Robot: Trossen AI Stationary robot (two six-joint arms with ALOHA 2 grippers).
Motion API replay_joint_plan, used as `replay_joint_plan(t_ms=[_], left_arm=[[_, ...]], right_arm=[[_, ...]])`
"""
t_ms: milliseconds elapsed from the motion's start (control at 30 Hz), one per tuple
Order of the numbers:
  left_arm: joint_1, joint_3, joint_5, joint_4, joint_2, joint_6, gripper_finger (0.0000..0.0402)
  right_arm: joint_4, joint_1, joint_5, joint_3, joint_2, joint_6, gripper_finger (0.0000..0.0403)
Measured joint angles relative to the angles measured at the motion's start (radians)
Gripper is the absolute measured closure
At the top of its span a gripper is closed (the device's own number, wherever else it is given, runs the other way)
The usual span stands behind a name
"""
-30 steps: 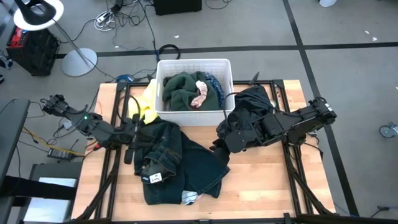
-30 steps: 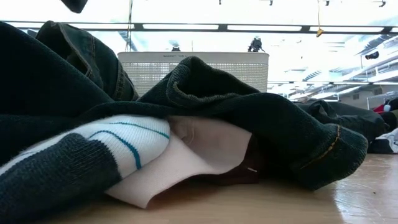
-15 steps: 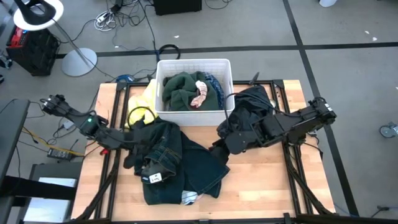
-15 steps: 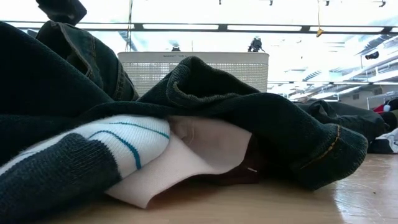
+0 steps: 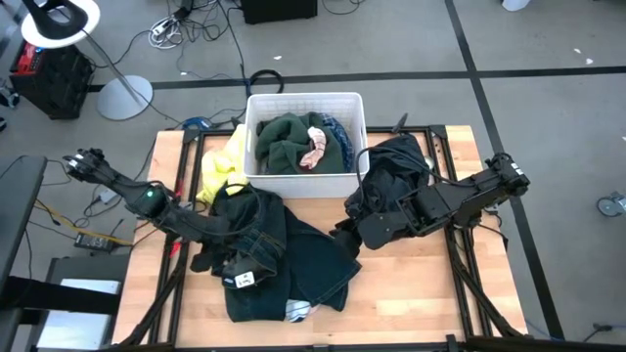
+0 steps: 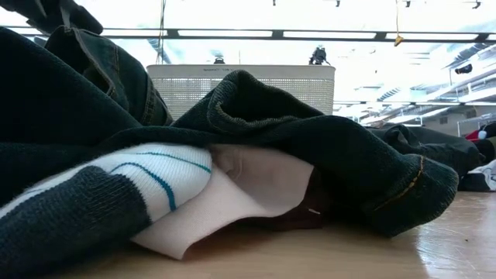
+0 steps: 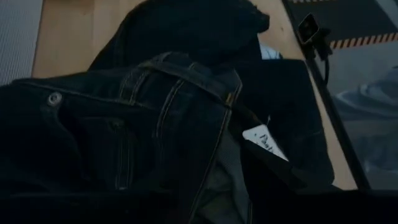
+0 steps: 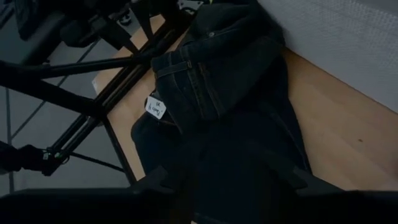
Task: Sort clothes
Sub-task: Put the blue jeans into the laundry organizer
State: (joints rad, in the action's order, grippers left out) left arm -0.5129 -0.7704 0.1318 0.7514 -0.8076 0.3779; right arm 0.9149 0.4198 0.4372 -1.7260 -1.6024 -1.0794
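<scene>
A pair of dark jeans (image 5: 269, 249) lies crumpled on the table in front of the white bin (image 5: 305, 100). Its waistband and paper tag (image 7: 264, 142) show in the left wrist view. My left gripper (image 5: 217, 240) is low over the jeans' waistband at their left side. My right gripper (image 5: 350, 233) is open well above the jeans' right edge. A white-striped sock (image 6: 147, 174) lies partly under the jeans' near end. A yellow garment (image 5: 220, 168) lies left of the bin. A black garment (image 5: 396, 161) lies right of it. My right gripper hovers well above the jeans leg, slanting down from the table's right. Its fingers do not touch the cloth.
The bin holds a dark green garment (image 5: 289, 142), a salmon pink piece (image 5: 315, 149) and a blue plaid one (image 5: 333, 127). Bare wood (image 5: 411, 284) shows at the near right. The right arm lies over the black garment.
My left gripper has gone toward the table's near edge and down, from beside the yellow garment to over the jeans' waistband. More of the yellow garment shows now.
</scene>
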Motion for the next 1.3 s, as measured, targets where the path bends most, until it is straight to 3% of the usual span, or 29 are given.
replay_joint_plan(t_ms=[267, 500, 633, 733, 867, 1100, 1300], left_arm=[[0.000, 0.000, -0.028, 0.011, -0.063, 0.019, 0.0269], [0.000, 0.000, 0.215, 0.010, -0.125, 0.023, 0.0269], [0.004, 0.000, 0.303, 0.009, -0.156, 0.058, 0.0271], [0.004, 0.000, 0.310, 0.009, -0.164, 0.128, 0.0297], [0.004, -0.009, 0.313, 0.008, -0.165, 0.232, 0.0379], [0.004, -0.145, 0.433, 0.004, -0.166, 0.312, 0.0396], [0.005, -0.329, 0.554, 0.005, -0.187, 0.295, 0.0399]], right_arm=[[0.003, -0.002, 0.001, 0.000, 0.000, 0.017, 0.0275], [0.003, -0.002, 0.001, 0.000, 0.000, 0.025, 0.0275], [0.004, -0.001, 0.000, 0.000, 0.000, 0.060, 0.0275], [0.032, -0.001, 0.001, 0.000, 0.000, 0.105, 0.0275], [0.107, -0.002, -0.001, 0.023, 0.003, 0.148, 0.0275], [0.123, -0.033, -0.160, 0.161, 0.003, 0.247, 0.0295], [0.019, -0.029, -0.216, 0.316, 0.017, 0.310, 0.0336]])
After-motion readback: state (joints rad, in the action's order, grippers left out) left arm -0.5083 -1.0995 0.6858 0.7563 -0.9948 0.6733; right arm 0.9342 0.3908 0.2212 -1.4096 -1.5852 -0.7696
